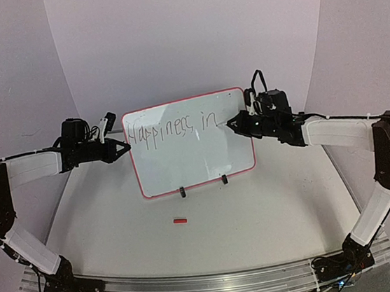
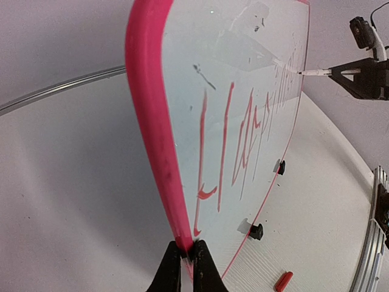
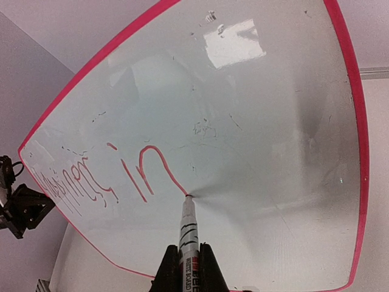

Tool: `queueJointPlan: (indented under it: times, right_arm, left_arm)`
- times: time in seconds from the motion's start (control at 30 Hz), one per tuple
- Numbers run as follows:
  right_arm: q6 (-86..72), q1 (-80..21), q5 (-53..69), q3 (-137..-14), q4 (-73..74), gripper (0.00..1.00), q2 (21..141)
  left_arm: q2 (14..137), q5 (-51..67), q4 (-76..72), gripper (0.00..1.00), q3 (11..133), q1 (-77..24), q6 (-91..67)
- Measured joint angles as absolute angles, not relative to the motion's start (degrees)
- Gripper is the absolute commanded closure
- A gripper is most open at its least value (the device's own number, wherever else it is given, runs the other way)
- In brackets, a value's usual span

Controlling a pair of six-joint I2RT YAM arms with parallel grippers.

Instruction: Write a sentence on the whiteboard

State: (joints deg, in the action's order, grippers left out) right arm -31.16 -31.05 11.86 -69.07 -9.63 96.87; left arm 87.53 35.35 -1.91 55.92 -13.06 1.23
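The whiteboard (image 1: 192, 153) with its red frame stands upright on two black feet mid-table. It carries the partly written sentence (image 1: 172, 127), reading "Happiness in", in one line. My left gripper (image 1: 126, 150) is shut on the board's left edge (image 2: 164, 182). My right gripper (image 1: 233, 123) is shut on a white marker (image 3: 187, 234), whose tip touches the board (image 3: 273, 121) at the end of the "n" (image 3: 152, 170). The marker (image 2: 316, 72) also shows in the left wrist view, touching the far part of the board.
A small red marker cap (image 1: 180, 220) lies on the table in front of the board, also seen in the left wrist view (image 2: 283, 281). A metal rail (image 1: 211, 285) runs along the near table edge. Flat pale walls stand behind the board.
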Motion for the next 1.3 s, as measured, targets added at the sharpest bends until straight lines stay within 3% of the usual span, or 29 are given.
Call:
queueJointPlan:
  times: [0.6, 0.83, 1.3]
  right_arm:
    - [-30.5, -31.5, 16.2, -66.6, -7.9, 1.0, 88.6]
    - [-28.4, -39.1, 13.4, -65.4, -9.0, 1.0, 86.3]
    - [-29.1, -51.8, 14.7, -78.3, -14.5, 1.0, 111.2]
  left_arm:
    - [87.4, 35.4, -1.8, 1.0, 55.9, -13.1, 1.2]
    - [87.3, 35.4, -1.5, 1.0, 55.9, -13.1, 1.2]
    - [87.0, 35.3, -1.4, 1.0, 55.9, -13.1, 1.2]
